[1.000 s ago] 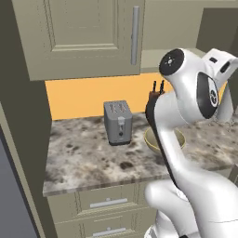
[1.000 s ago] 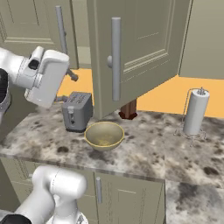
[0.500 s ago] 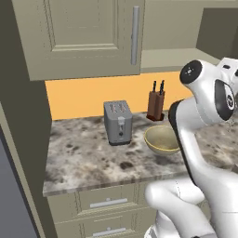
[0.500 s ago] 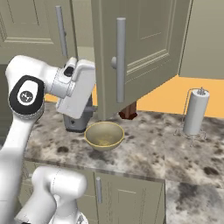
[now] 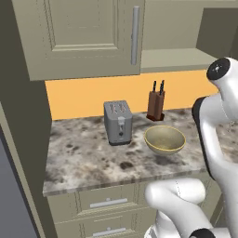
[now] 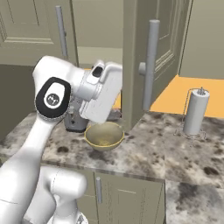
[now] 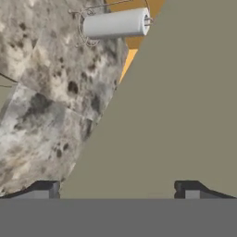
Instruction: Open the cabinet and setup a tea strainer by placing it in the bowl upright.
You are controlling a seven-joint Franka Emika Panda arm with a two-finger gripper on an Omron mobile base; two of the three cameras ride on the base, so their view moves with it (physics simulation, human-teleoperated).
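The pincer (image 7: pixel 118 187) stands wide open and empty, close against the cabinet's (image 6: pixel 144 61) open door. The bowl (image 5: pixel 164 139) sits on the counter (image 5: pixel 88 158) just right of the toaster (image 5: pixel 117 122), with the knife block (image 5: pixel 156 103) behind it.

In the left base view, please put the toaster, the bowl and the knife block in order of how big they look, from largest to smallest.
1-2. Toaster and bowl: they look about alike. The bowl is wider, the toaster taller, and the bowl is a little nearer the camera, so I do not rank them.
3. Knife block: clearly smallest, though it stands farthest back.
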